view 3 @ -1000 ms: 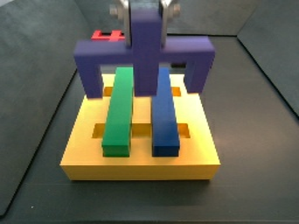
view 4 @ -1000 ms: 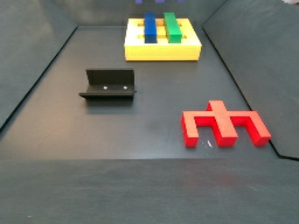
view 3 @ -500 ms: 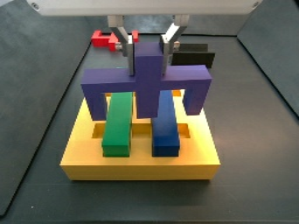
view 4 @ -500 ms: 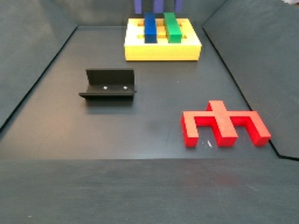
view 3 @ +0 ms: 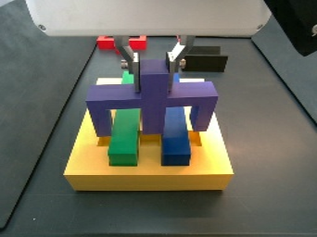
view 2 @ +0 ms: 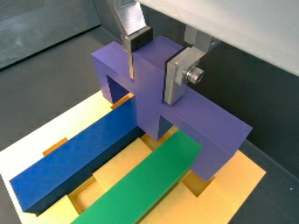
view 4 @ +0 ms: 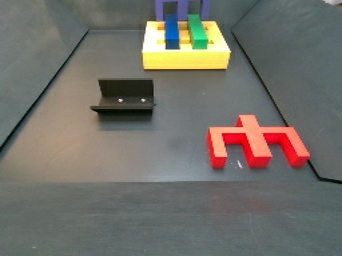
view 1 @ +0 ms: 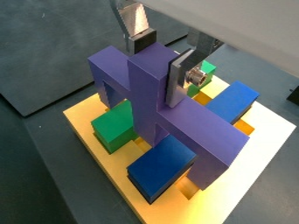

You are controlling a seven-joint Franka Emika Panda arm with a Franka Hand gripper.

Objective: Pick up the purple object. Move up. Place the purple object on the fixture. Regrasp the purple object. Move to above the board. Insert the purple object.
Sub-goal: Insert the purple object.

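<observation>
Side view first, biggest stuff down to smallest. I've got the yellow board [view 3: 148, 167] at the near end of the dark floor [view 4: 160, 150], with a green bar [view 3: 124, 137] and a blue bar [view 3: 175, 137] lying in it side by side. The purple object [view 3: 154, 93] stands over them like a bridge: a crossbar with a leg going down outside each bar and a centre stem running between them. I'd say the legs are still just above the board's slots, so it isn't seated yet.

Off to the side, well apart from the board, sit the fixture [view 4: 124, 97] and a red piece [view 4: 257, 142], neither doing anything right now.

The gripper [view 3: 155, 57] is directly above the board, clamped on the upright stem of the purple object. In both wrist views a silver finger [view 2: 177, 74] lies flat against each face of that stem, with nothing else between them.

Handling-wise, my guess is it's a rigid plastic block, light, with smooth faces, so it won't flex or crush but could slip or twist if the squeeze is weak. The centre stem looks like the right place to hold it: flat parallel faces, roughly over the balance point, and it keeps the fingers clear of the bars [view 1: 176, 156] while the legs go down.
</observation>
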